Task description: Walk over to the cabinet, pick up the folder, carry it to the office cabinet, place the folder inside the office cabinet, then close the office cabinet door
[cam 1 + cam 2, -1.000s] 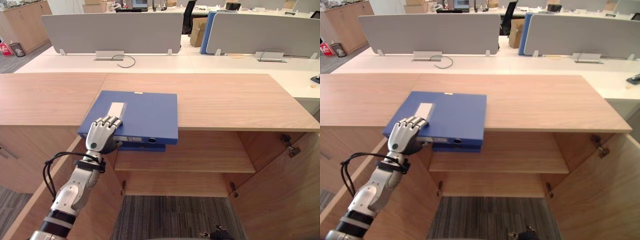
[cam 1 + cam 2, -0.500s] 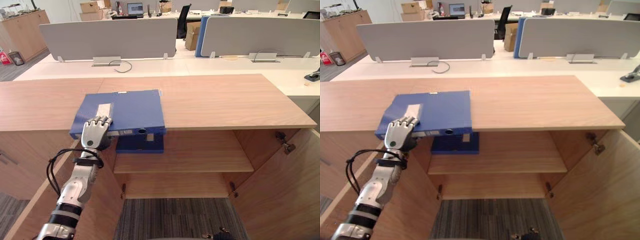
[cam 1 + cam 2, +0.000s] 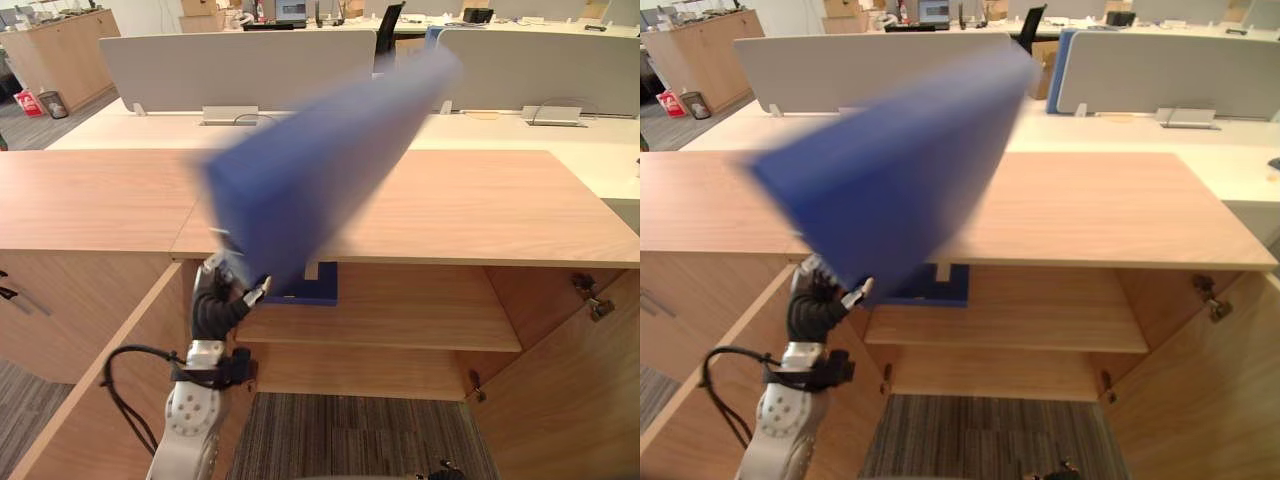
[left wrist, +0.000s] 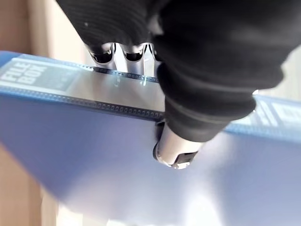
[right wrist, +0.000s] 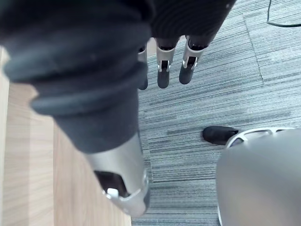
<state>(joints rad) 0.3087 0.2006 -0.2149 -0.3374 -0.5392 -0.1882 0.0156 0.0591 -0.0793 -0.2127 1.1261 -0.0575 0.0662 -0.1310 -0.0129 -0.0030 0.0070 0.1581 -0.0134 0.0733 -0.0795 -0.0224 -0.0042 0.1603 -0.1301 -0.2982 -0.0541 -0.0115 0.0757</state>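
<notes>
The blue folder (image 3: 320, 170) is up in the air over the wooden cabinet top (image 3: 480, 200), tilted steeply with its far end raised, and it shows as a blur. My left hand (image 3: 215, 305) grips its lower corner near the top's front edge. In the left wrist view the thumb (image 4: 176, 150) presses on the folder's face (image 4: 94, 155) and the fingers curl over the labelled spine. My right hand (image 5: 162, 70) hangs with straight fingers over the carpet, beside a wooden panel, holding nothing.
The cabinet stands with both doors open, left door (image 3: 100, 400) and right door (image 3: 570, 390). A second blue folder (image 3: 318, 290) lies on the upper shelf (image 3: 400, 310). Behind the cabinet are white desks with grey dividers (image 3: 250, 65).
The folder lay flat on the cabinet top under my left hand; now it is lifted and swung up on a steep tilt. The hand has risen and moved out toward the front edge.
</notes>
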